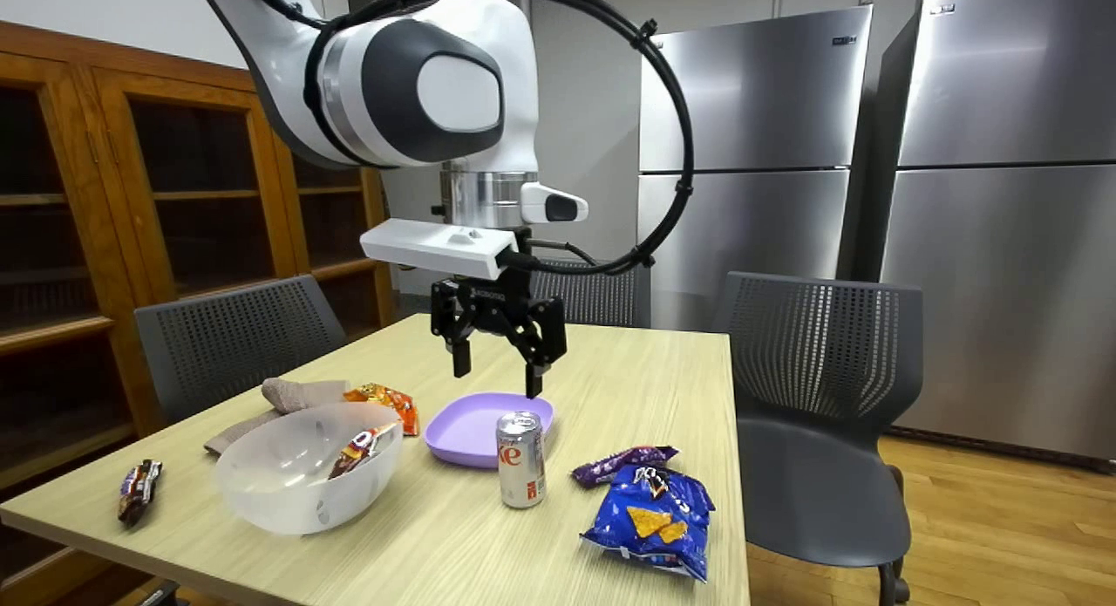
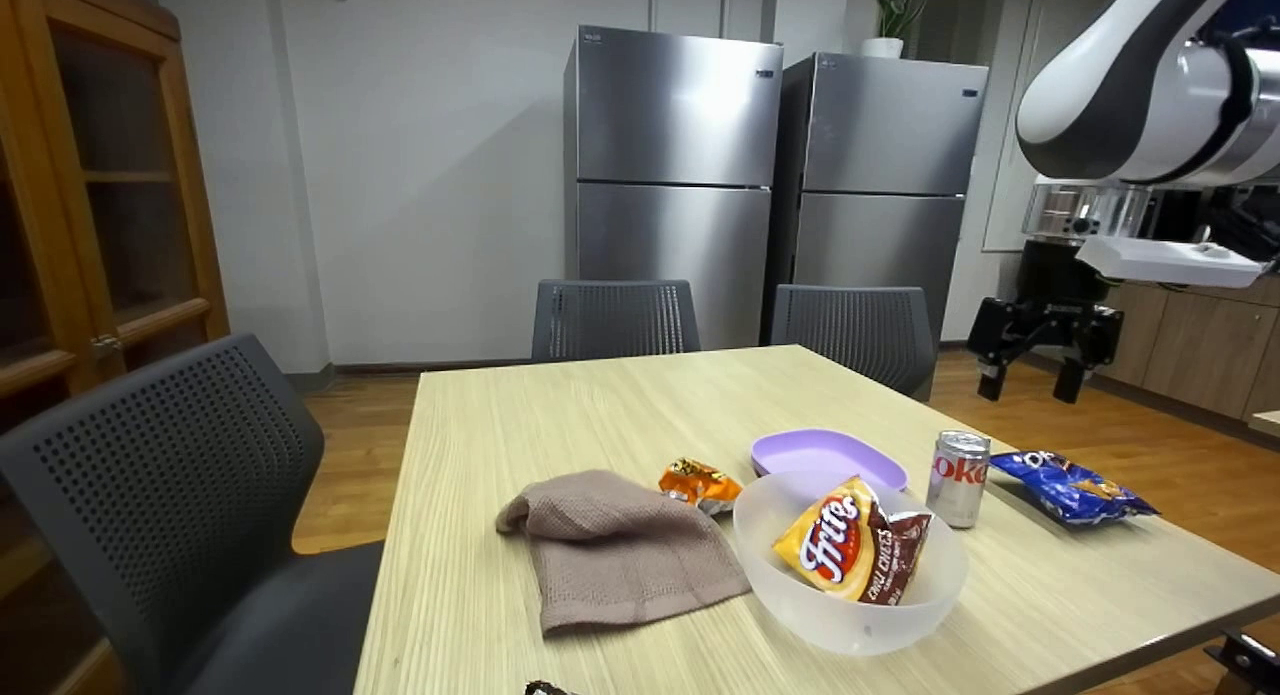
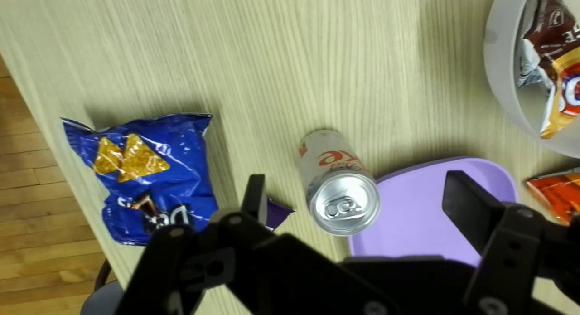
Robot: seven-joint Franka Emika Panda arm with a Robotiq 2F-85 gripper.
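Note:
My gripper [image 1: 498, 377] is open and empty, pointing down above the table; it also shows in an exterior view [image 2: 1030, 386] and the wrist view [image 3: 355, 192]. A silver Coke can [image 1: 521, 466] stands upright below it, appearing between the fingers in the wrist view [image 3: 333, 158] but not touched. A purple plate [image 1: 471, 427] lies beside the can and partly under the right finger in the wrist view [image 3: 417, 210]. A blue chip bag [image 1: 649, 514] lies on the can's other side. A purple wrapper [image 1: 623, 464] lies by the bag, mostly hidden by a finger in the wrist view [image 3: 277, 214].
A translucent bowl [image 1: 349, 506] holds a Fritos bag [image 2: 850, 545]. An orange packet [image 2: 698, 485] and a brown cloth [image 2: 640, 565] lie near it. A dark wrapped bar [image 1: 138, 491] lies near the table edge. Chairs [image 1: 819, 353] stand around the table [image 1: 645, 371].

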